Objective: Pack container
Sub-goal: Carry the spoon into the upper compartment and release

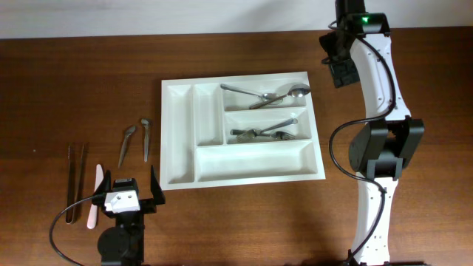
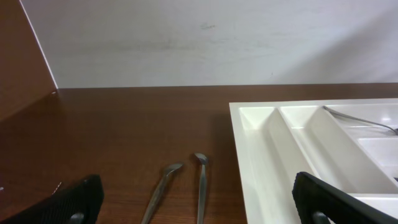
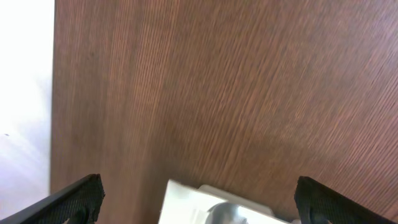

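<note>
The white cutlery tray (image 1: 168,133) lies mid-table. Its top right compartment holds spoons (image 1: 267,94), the middle one holds forks (image 1: 270,132), and the other compartments are empty. Two metal utensils (image 1: 127,145) (image 1: 145,139) lie on the table left of the tray. My left gripper (image 1: 131,185) is open and empty near the front edge, just short of them; its wrist view shows both utensils (image 2: 163,186) (image 2: 200,180) and the tray (image 2: 261,155). My right gripper (image 1: 338,68) is open and empty beyond the tray's far right corner (image 3: 186,199), where a spoon bowl (image 3: 227,213) shows.
Metal tongs (image 1: 74,181) and a pink-and-white utensil (image 1: 94,193) lie at the far left, beside my left gripper. The right arm's base stands right of the tray (image 1: 384,148). A white wall borders the table's far edge (image 2: 217,43).
</note>
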Controlling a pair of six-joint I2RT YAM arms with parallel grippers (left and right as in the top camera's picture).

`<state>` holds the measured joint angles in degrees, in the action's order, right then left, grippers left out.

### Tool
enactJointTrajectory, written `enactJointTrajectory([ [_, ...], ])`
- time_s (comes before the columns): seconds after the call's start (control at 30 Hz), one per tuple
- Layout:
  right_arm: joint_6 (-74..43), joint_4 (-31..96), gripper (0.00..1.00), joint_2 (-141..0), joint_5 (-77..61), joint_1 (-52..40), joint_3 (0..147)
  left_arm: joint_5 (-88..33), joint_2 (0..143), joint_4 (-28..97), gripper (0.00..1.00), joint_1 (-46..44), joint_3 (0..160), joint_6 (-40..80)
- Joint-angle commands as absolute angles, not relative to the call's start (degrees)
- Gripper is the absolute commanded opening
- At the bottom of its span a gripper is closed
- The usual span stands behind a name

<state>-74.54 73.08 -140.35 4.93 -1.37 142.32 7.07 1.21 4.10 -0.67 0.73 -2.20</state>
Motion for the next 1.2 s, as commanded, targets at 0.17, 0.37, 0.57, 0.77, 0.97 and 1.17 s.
enactJointTrajectory([
  [0.17,-68.60,72.49,0.48,-139.28,6.50,-4.78,139.59,7.09,0.78,4.32,0.99,-0.30,0.60,-2.87],
  [0.37,-61.39,72.16,0.08,-139.28,6.26,-4.93,135.94,7.09,0.78,4.32,0.99,-0.30,0.60,-2.87],
  [0.57,-51.03,71.64,0.08,-139.28,6.17,-5.93,135.94,7.09,0.78,4.32,0.99,-0.30,0.60,-2.87],
  [0.77,-50.98,73.60,0.08,-139.28,3.79,-7.57,135.94,7.09,0.78,4.32,0.99,-0.30,0.58,-2.87],
  [0.97,-49.71,75.42,0.08,-139.28,3.46,-9.39,135.90,7.09,0.78,4.32,0.99,-0.30,0.60,-2.87],
  [1.17,-49.71,76.84,0.11,-139.33,3.40,-9.72,135.81,7.09,0.78,4.32,0.99,-0.30,0.60,-2.87],
])
